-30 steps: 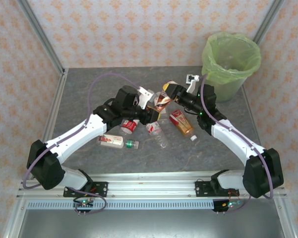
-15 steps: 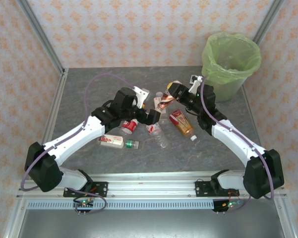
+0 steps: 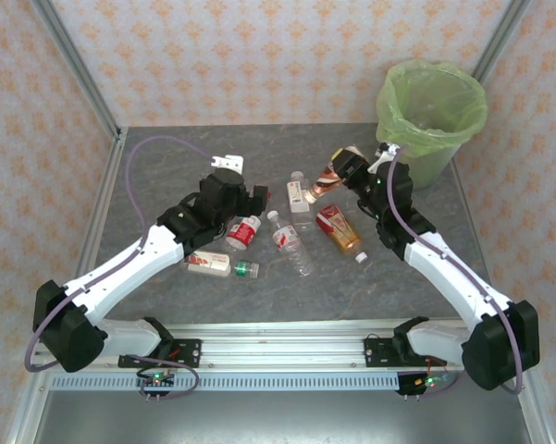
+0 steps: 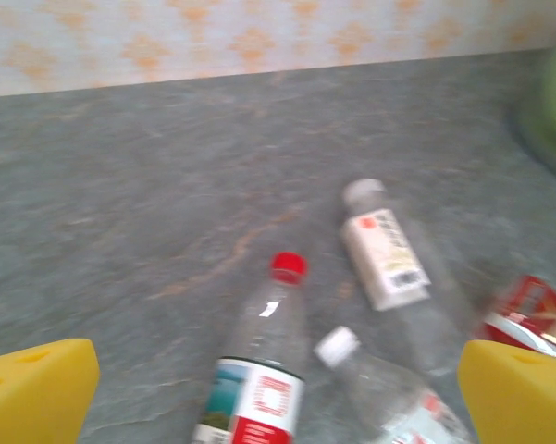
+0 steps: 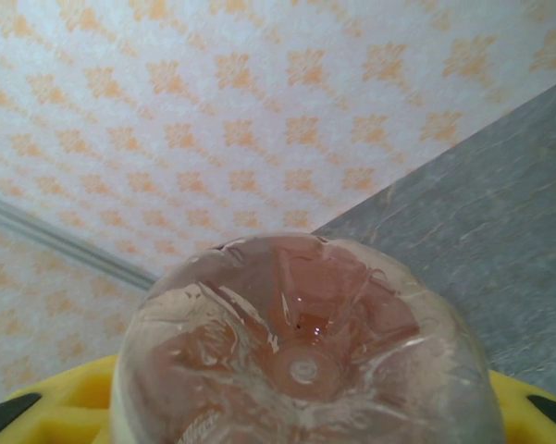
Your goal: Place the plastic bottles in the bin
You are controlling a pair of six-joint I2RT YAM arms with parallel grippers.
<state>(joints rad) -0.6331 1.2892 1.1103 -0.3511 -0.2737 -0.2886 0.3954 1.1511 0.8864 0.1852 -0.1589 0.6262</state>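
one bottle [image 5: 301, 370] shows its dimpled base up close.

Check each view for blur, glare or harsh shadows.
Top external: evenly lit, sharp, faint shadows on the table. Left wrist: soft throughout, the bin a green blur. Right wrist: the held bottle looms close, slightly soft, small glints on its base.

left pincer [image 4: 278, 393] agape; right pincer [image 3: 342, 174] clamped (raised)
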